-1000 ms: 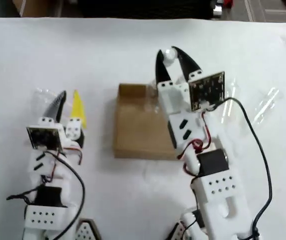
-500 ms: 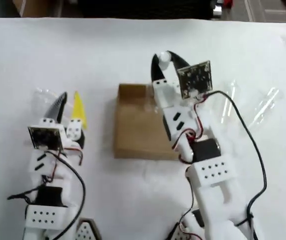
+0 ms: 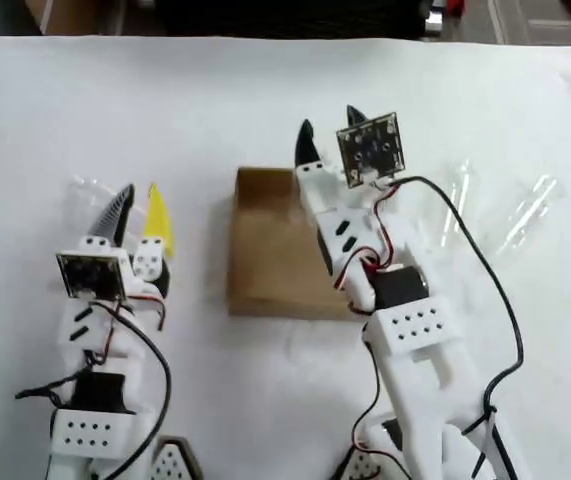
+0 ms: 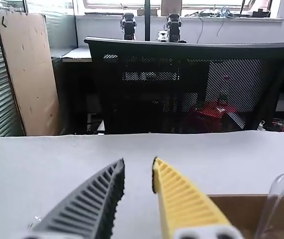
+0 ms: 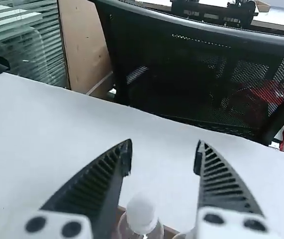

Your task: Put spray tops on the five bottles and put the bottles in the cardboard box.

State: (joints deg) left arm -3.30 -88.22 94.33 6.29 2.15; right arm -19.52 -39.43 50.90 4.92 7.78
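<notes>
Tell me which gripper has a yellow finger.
The left gripper: one finger is yellow, the other grey. The right gripper has two black ones.

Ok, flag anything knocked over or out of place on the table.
Two clear bottles seem to lie on their sides on the table, right of the cardboard box, rather than standing upright. Nothing looks spilled or damaged.

Right claw (image 5: 164, 149) wide, left claw (image 4: 139, 164) ajar (narrowly)
</notes>
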